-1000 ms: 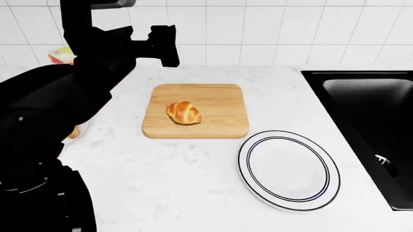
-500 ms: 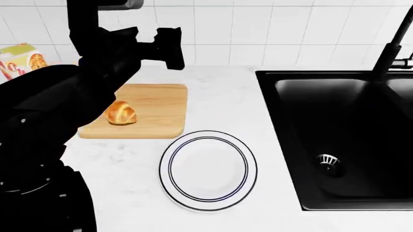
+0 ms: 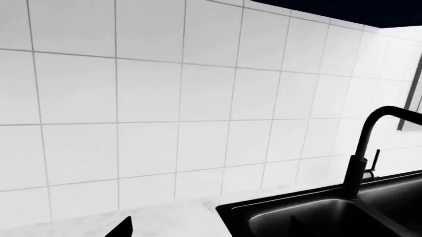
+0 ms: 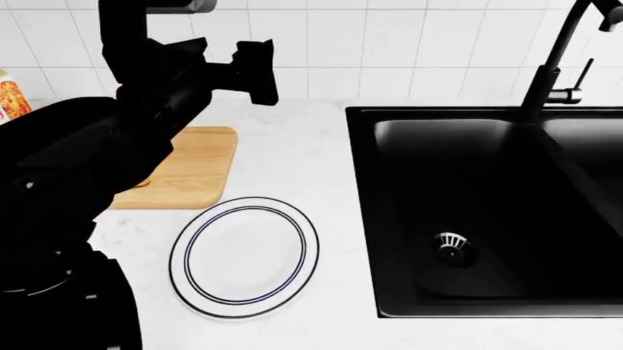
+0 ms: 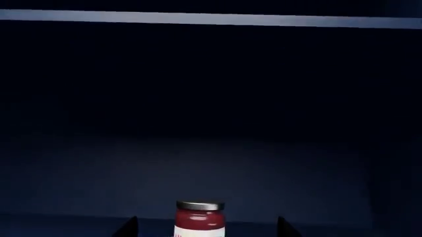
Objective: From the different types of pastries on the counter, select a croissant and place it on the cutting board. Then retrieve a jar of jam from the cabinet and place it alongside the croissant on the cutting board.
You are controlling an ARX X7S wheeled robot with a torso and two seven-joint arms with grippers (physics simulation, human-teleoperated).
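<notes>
From the head camera I see my left arm (image 4: 146,95) as a big black mass filling the left side, raised in front of the tiled wall. It covers most of the cutting board (image 4: 200,171), of which only the right part shows on the counter (image 4: 292,146). The croissant is hidden behind that arm, so I cannot say where on the board it lies. Just near of the board sits a round white plate (image 4: 244,257) with dark rim lines, close to the board's near edge. To the right a black sink (image 4: 467,211) takes up much of the counter, with a black faucet (image 4: 550,65) at its far edge. At the far left edge a bit of a colourful box (image 4: 10,95) stands against the wall.

My left wrist camera faces the white tiles, the faucet (image 3: 362,158) and the sink's corner; only a dark finger tip shows, so I cannot tell how the left gripper's jaws stand.

My right wrist camera looks into a dark cabinet, where the jar of jam (image 5: 199,218) stands upright on the shelf, red with a metal lid. The right gripper (image 5: 204,229) has its fingers (image 5: 125,228) spread wide apart, either side of the jar, not touching it.
</notes>
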